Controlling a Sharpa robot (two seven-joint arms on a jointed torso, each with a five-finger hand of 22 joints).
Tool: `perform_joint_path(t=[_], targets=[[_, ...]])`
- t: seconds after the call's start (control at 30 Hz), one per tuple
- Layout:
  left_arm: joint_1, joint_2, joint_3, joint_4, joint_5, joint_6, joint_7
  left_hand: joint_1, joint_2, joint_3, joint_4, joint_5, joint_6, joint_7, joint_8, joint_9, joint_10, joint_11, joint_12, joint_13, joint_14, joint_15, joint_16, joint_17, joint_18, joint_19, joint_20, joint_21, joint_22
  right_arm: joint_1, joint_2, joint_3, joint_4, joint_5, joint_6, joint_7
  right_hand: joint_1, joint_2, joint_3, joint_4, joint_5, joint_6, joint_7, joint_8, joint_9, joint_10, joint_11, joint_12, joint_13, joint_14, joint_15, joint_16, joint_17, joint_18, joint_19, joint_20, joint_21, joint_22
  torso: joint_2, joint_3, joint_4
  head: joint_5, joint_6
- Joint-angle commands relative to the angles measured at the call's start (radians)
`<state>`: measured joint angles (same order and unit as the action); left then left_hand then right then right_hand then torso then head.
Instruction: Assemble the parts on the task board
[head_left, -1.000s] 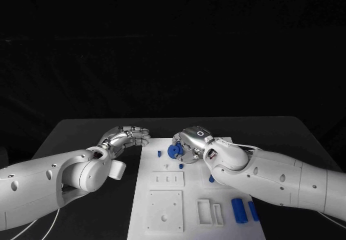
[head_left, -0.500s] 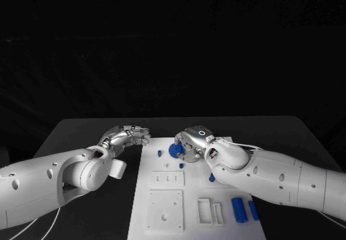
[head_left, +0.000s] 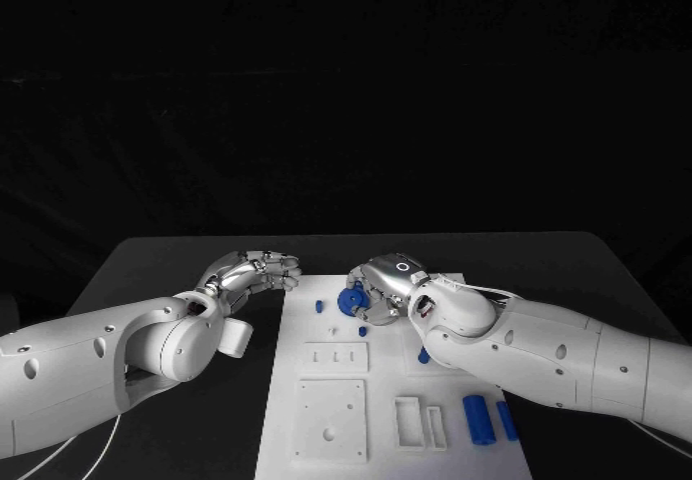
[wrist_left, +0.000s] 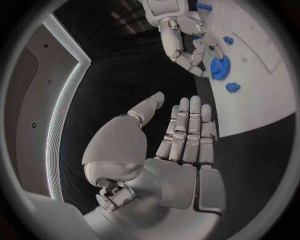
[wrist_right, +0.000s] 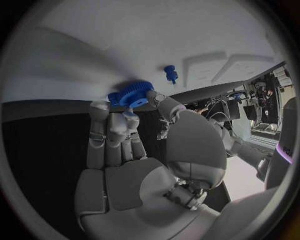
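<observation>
change is very small since a second ago: right hand (head_left: 381, 292) still holds the blue gear (wrist_right: 130, 93) at the far end of the task board (head_left: 335, 410), probably seating it; left hand (wrist_left: 181, 150) stays empty, fingers straight.

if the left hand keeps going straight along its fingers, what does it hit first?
Probably the near edge of the task board: in the left wrist view the left hand has its open fingers aimed at it. Beyond sits the blue gear, held by the right hand. Depth is unclear.
</observation>
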<state>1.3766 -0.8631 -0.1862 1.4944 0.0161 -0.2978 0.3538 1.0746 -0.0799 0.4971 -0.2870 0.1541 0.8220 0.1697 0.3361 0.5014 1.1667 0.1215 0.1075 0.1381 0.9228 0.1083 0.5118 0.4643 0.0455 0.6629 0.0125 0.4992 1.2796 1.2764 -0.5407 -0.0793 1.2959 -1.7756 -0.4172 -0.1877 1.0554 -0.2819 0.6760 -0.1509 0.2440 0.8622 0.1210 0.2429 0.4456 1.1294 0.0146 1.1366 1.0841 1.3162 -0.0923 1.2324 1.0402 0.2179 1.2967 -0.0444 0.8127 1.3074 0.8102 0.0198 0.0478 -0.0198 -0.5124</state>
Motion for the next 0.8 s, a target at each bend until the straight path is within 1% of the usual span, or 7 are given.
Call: perform_joint_path(t=[0.03,0.1,0.27,0.37,0.43,0.6,0.8], targets=[[0.001,0.001,0.001,0.003,-0.002,0.006,0.005,0.005,-0.001,0.005,0.002,-0.003,-0.001,0.003,-0.006,0.001,0.001,0.007,-0.006,0.0,0.001,0.005,-0.004,0.001,-0.002,0.003,0.001,-0.003,-0.001,-0.001,0.0,-0.001,-0.005,0.033,0.06,0.003,-0.001,-0.01,-0.01,-0.006,-0.007,-0.032,0.012,-0.01,-0.003,0.001,0.005,-0.002,0.002,-0.001,0.002,-0.005,0.002,0.044,-0.004,-0.003,0.0,0.016,0.0,-0.0008,0.0002,0.001,-0.001],[0.001,0.002,0.001,0.001,-0.002,0.007,0.004,0.001,0.0,0.004,0.004,-0.002,-0.003,0.004,-0.008,0.001,0.0,0.008,-0.008,-0.001,0.001,0.005,-0.004,0.001,-0.003,0.003,0.001,-0.003,-0.001,-0.001,0.0,-0.001,-0.005,0.051,0.068,0.008,-0.016,-0.01,-0.034,-0.012,0.007,-0.056,0.003,-0.021,-0.008,-0.004,-0.003,-0.003,0.003,-0.002,-0.006,-0.006,0.002,0.044,-0.007,-0.001,0.0,0.017,0.0,-0.001,0.0,0.001,0.001],[0.001,0.003,0.001,0.001,-0.002,0.008,0.004,-0.001,0.0,0.003,0.004,0.0,-0.006,0.005,-0.011,0.001,-0.003,0.009,-0.011,-0.001,0.001,0.005,-0.005,0.001,-0.003,0.003,0.001,-0.004,-0.001,-0.001,-0.002,-0.001,-0.005,0.078,0.089,0.01,0.01,0.004,-0.031,-0.035,0.113,-0.072,-0.001,-0.02,-0.006,-0.008,-0.008,-0.001,0.005,-0.002,-0.01,-0.008,0.004,0.044,-0.009,-0.002,-0.002,0.016,0.0,-0.0002,-0.0001,0.001,-0.002],[0.001,0.003,0.001,0.001,-0.002,0.007,0.004,-0.002,0.001,0.003,0.004,0.001,-0.008,0.006,-0.012,0.001,-0.005,0.01,-0.013,-0.002,0.001,0.005,-0.005,0.002,-0.003,0.003,0.001,-0.004,-0.001,-0.001,-0.005,-0.001,-0.006,0.095,0.104,0.011,0.01,0.009,-0.026,-0.034,0.172,-0.074,0.001,-0.016,-0.004,-0.009,-0.006,-0.001,0.005,-0.002,-0.009,-0.009,0.006,0.044,-0.008,-0.001,-0.002,0.016,0.0,-0.0003,-0.0002,0.001,-0.002],[0.001,0.002,0.001,0.001,-0.002,0.007,0.004,-0.003,0.001,0.003,0.005,0.001,-0.009,0.007,-0.013,0.001,-0.005,0.01,-0.014,-0.002,0.001,0.005,-0.005,0.002,-0.003,0.003,0.001,-0.004,-0.001,-0.001,-0.008,-0.001,-0.005,0.098,0.106,0.011,0.007,0.009,-0.026,-0.033,0.193,-0.075,0.003,-0.015,-0.003,-0.009,-0.005,0.0,0.006,-0.001,-0.008,-0.009,0.007,0.044,-0.007,0.0,-0.002,0.016,0.0,-0.0004,-0.0003,0.001,-0.002],[0.001,0.002,0.001,0.0,-0.002,0.006,0.004,-0.003,0.001,0.003,0.005,0.001,-0.01,0.007,-0.014,0.001,-0.006,0.011,-0.015,-0.002,0.0,0.006,-0.005,0.002,-0.003,0.003,0.001,-0.004,-0.001,-0.001,-0.024,-0.001,0.002,0.116,0.109,0.017,-0.009,0.018,-0.028,-0.023,0.289,-0.068,0.008,-0.005,0.002,-0.009,0.0,0.002,0.007,0.0,-0.003,-0.009,0.009,0.044,-0.006,0.001,-0.001,0.017,0.0,-0.0007,-0.0007,0.001,-0.003],[0.001,0.0,0.001,0.0,-0.002,0.005,0.004,-0.004,0.001,0.003,0.005,0.002,-0.011,0.007,-0.014,0.001,-0.007,0.011,-0.016,-0.002,0.0,0.006,-0.006,0.002,-0.003,0.002,0.001,-0.004,-0.001,-0.001,-0.039,-0.001,0.005,0.124,0.103,0.021,-0.022,0.024,-0.035,-0.018,0.311,-0.056,0.012,0.004,0.005,-0.009,0.004,0.004,0.007,0.001,0.001,-0.009,0.011,0.044,-0.005,0.001,0.0,0.017,0.0,-0.0003,-0.0009,0.003,-0.004]])
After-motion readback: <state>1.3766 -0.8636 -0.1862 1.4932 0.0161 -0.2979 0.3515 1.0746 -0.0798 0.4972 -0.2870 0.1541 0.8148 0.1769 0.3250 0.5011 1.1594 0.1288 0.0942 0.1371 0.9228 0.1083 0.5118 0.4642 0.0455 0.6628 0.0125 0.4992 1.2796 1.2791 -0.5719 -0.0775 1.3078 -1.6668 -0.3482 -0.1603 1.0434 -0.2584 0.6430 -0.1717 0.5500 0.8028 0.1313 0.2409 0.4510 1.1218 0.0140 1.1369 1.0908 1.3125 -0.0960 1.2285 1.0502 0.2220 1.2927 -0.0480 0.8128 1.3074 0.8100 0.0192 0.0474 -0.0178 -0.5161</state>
